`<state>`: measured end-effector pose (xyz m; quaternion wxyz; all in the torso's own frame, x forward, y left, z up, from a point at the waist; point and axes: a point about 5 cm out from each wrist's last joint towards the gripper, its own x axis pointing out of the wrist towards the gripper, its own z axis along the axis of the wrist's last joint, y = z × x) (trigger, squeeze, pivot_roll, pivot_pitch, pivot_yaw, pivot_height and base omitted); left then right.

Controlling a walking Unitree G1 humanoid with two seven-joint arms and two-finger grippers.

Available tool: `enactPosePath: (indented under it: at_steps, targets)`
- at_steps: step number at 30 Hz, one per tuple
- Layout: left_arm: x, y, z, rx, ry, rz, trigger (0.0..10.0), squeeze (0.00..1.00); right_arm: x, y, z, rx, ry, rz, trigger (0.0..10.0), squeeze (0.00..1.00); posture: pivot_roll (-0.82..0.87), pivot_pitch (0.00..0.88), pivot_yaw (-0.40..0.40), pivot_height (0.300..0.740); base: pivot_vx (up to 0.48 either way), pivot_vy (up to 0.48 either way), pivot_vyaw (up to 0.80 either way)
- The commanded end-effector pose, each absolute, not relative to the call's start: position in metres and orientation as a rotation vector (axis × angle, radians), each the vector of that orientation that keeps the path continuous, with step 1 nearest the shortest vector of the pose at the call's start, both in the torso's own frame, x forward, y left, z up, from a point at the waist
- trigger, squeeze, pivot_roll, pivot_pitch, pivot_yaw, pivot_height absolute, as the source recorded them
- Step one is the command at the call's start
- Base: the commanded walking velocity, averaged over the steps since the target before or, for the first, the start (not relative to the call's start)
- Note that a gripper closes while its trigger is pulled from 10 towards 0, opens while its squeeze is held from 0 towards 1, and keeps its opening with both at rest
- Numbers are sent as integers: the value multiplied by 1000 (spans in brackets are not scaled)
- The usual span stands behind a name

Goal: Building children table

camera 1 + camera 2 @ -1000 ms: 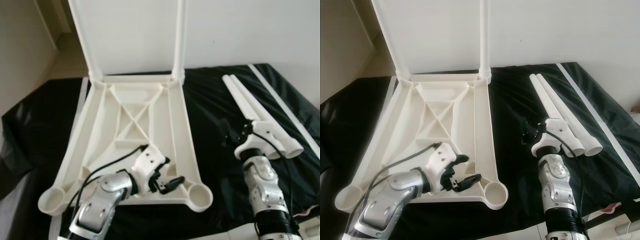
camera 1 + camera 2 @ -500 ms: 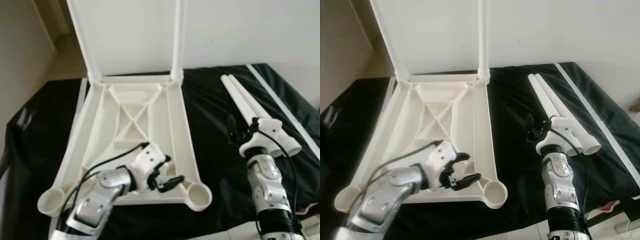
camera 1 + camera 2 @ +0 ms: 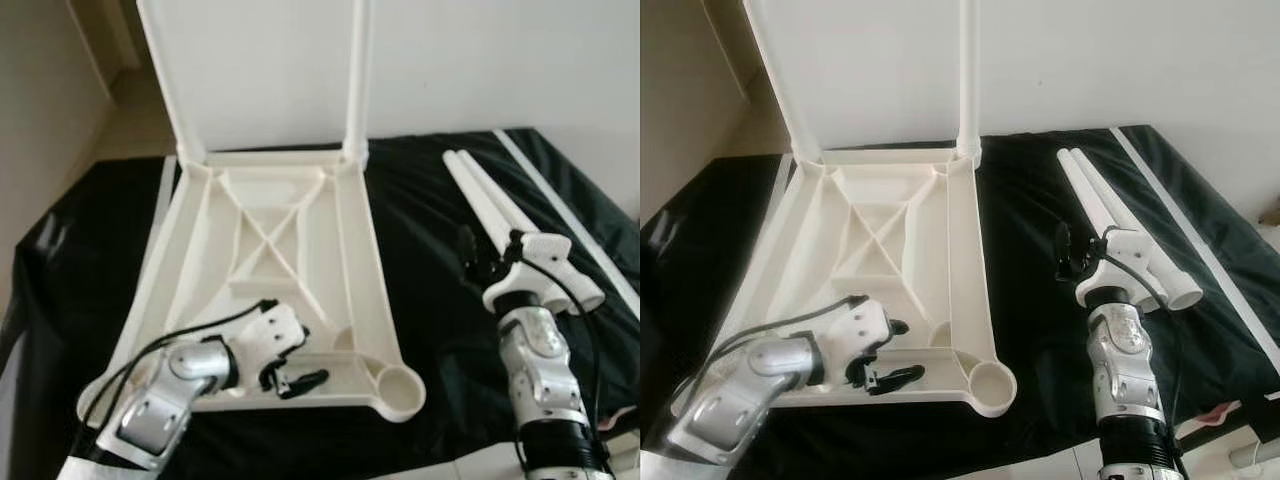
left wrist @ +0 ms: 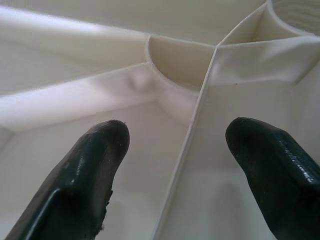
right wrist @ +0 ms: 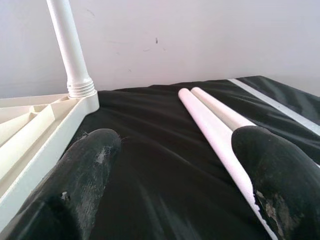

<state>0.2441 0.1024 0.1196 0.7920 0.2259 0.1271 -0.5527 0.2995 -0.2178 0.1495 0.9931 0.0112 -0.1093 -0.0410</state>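
Note:
The white plastic table top [image 3: 355, 250] lies upside down on a black cloth. Two white legs stand in its far corner sockets, the left one [image 3: 165, 80] and the right one [image 3: 358, 80]. Two loose white legs [image 3: 485, 200] lie side by side to its right. My left gripper [image 3: 295, 378] is open over the ribbed underside by the near rim, its fingers either side of a rib [image 4: 192, 135], left of the empty near-right socket [image 3: 398, 385]. My right gripper [image 3: 478, 258] is open well above the cloth, beside the near ends of the loose legs [image 5: 215, 120].
The black cloth [image 3: 430, 200] covers the whole surface and has white stripes along its right side [image 3: 560, 200] and left side [image 3: 160, 200]. A white wall [image 3: 480, 60] rises right behind it. The left arm covers the table's near-left corner.
My left gripper has drawn back to the left along the near rim, away from the near-right socket. The right gripper has edged slightly farther away beside the loose legs.

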Motion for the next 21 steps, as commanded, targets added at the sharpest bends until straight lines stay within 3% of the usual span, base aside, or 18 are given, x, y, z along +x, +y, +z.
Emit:
enactPosePath:
  at_steps: [1,21]
  targets:
    - [241,98,110,511,301,-1208,10000,0,298,-219,150,30,-215,-92,10000,0,-33,35,-27,740,0,0,0]
    - [296,65,109,355,267,-711,10000,0,296,-217,154,37,-192,-88,10000,0,-70,95,-65,740,0,0,0]
